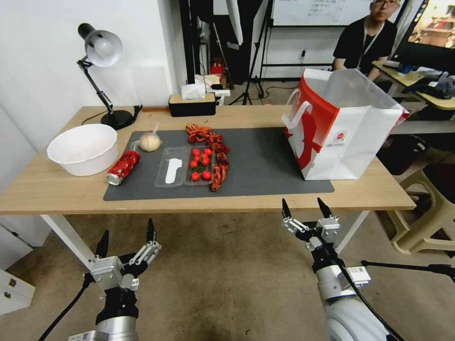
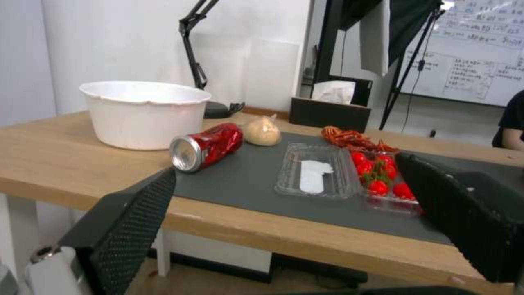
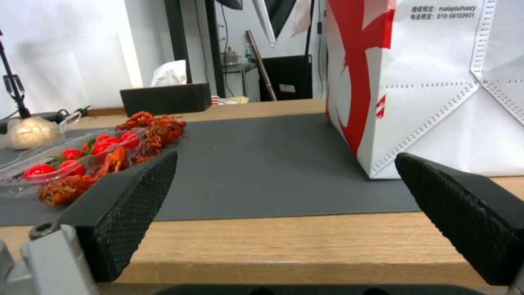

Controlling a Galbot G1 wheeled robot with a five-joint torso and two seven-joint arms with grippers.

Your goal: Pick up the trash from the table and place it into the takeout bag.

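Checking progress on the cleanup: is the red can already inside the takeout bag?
No. In the head view the red can lies on its side on the grey mat, far from the takeout bag.

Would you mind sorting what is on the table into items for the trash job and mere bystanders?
Job:
crushed red can
bagged bun
clear clamshell tray holding tomatoes
crayfish shells
takeout bag
dark mat
table

Bystanders:
white bowl
desk lamp
tissue box
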